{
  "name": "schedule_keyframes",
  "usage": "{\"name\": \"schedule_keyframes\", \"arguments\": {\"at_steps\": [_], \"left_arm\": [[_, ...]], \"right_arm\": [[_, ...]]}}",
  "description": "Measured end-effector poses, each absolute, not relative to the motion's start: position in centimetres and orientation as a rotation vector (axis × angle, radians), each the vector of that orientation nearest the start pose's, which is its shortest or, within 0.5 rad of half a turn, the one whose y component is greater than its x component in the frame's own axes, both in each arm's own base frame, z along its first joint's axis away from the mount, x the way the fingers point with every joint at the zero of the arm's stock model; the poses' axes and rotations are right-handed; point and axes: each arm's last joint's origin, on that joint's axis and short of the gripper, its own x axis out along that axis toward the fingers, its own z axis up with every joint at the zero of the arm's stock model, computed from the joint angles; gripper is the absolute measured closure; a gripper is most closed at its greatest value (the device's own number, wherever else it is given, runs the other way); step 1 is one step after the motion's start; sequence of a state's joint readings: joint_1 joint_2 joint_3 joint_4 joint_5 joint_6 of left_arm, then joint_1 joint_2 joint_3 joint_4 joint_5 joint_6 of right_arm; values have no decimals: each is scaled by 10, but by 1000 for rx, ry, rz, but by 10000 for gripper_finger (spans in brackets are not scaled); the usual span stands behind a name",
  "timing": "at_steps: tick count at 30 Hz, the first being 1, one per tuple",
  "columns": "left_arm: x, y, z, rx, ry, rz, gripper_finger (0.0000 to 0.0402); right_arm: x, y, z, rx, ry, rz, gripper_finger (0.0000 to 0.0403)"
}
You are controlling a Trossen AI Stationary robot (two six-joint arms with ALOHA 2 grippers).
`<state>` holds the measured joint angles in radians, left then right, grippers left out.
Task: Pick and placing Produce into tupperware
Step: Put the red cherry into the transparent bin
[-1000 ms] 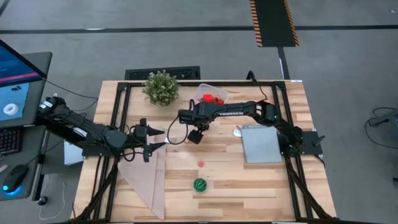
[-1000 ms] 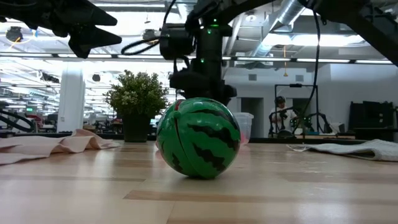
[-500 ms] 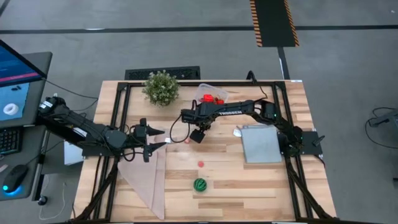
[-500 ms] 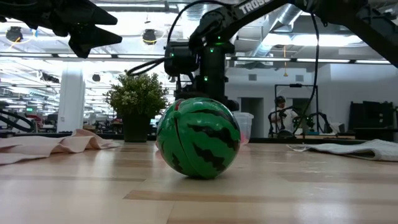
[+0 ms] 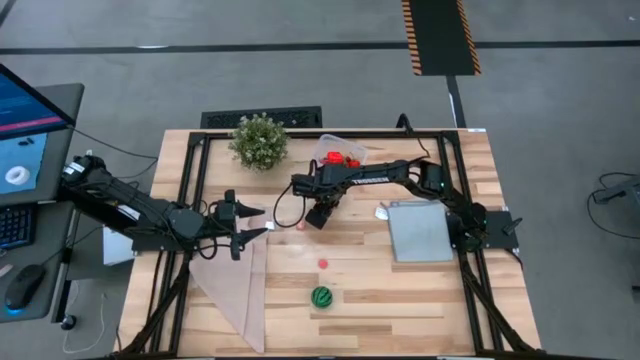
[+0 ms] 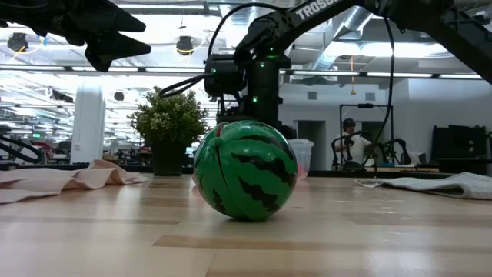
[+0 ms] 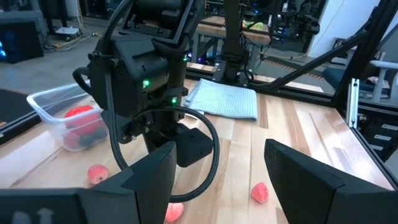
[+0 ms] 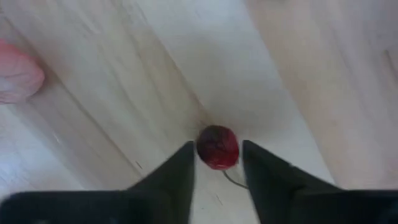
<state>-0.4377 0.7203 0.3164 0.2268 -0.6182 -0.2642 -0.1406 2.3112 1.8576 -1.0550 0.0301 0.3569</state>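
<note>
Right wrist view: right pincer (image 8: pixel 217 163) down at the table (image 8: pixel 292 74), fingers narrowed around a dark red cherry (image 8: pixel 217 147), touching or not unclear. Left pincer (image 5: pixel 262 222) half open, empty.

1. High view: even, bright overhead light; soft short shadows under arms on table (image 5: pixel 400 290).
2. Low view: ceiling lights blown out w/ glare; bkgd room soft, watermelon ball (image 6: pixel 244 171) sharp.
3. Right wrist view: blurry close-up, pale washed wood.
</note>
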Motion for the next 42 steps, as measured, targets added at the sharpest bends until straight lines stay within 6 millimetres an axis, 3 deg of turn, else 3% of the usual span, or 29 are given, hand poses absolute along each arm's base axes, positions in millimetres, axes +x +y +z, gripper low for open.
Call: {"name": "schedule_keyframes", "arguments": {"at_steps": [4, 7, 10, 17, 25, 36, 42], "left_arm": [[152, -53, 220, -174, 128, 199, 166], [152, -53, 220, -174, 128, 199, 166], [152, -53, 220, -174, 128, 199, 166], [152, -53, 221, -171, 127, 198, 166], [152, -52, 221, -166, 123, 217, 166], [152, -52, 221, -166, 123, 220, 166], [152, -52, 221, -166, 123, 220, 166]], "right_arm": [[446, -64, 148, 354, 1470, -417, 340], [446, -64, 149, 341, 1473, -410, 383], [445, -64, 149, 342, 1477, -409, 383], [441, -62, 149, 369, 1526, -410, 339], [440, -60, 152, 366, 1549, -406, 377], [450, -57, 202, 337, 1505, -394, 364], [449, -69, 231, 308, 1469, -450, 371]]}}
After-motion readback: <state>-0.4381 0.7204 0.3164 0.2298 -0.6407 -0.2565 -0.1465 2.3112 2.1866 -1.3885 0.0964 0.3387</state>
